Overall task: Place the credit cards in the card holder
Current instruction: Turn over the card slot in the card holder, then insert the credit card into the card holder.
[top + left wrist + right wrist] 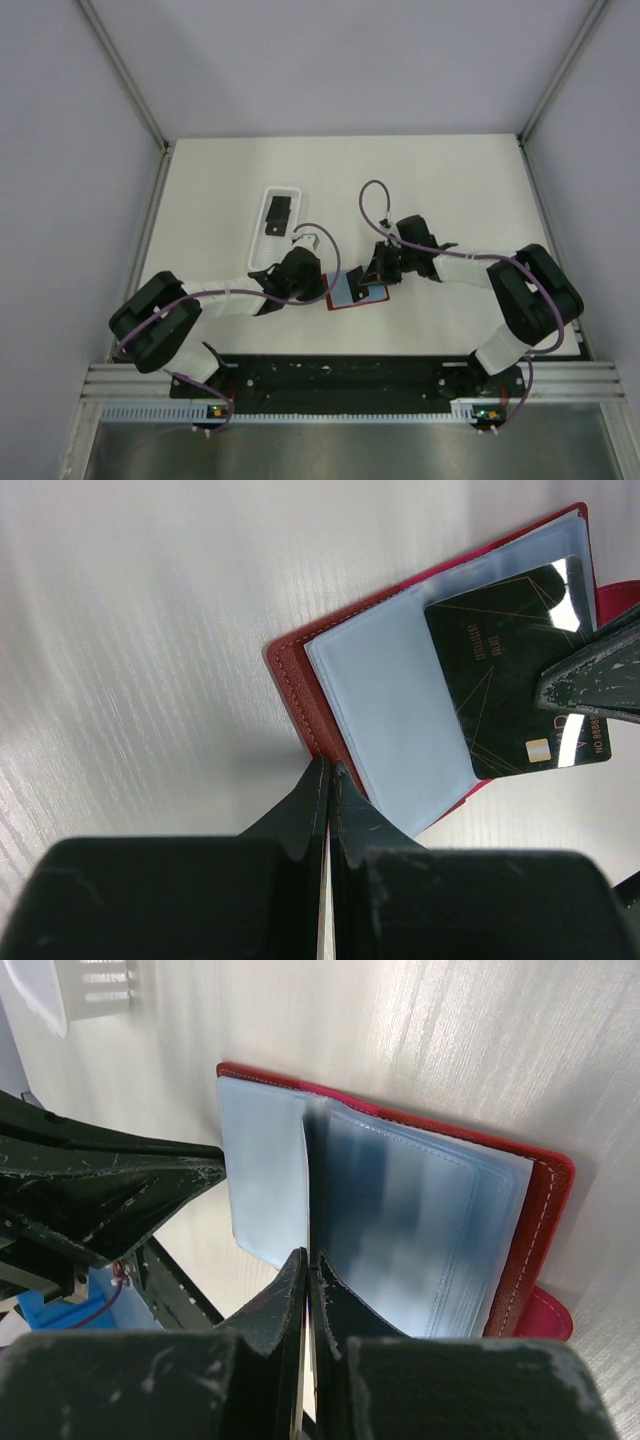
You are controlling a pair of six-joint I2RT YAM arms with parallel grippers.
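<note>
A white tabletop (450, 180) with a faint wood grain fills the middle of the top view, evenly lit and showing soft glare. Plain pale lilac-grey walls (340, 60) enclose it at the back and both sides. Aluminium frame posts (120, 70) run diagonally at upper left and upper right. An aluminium rail (590, 380) crosses the lower frame, with a brushed metal sheet (340, 450) below it.

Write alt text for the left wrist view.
An open red card holder lies on the table, a black credit card on its blue-grey page. The shut left gripper points at its near edge; the right gripper tip overlaps the card.
</note>
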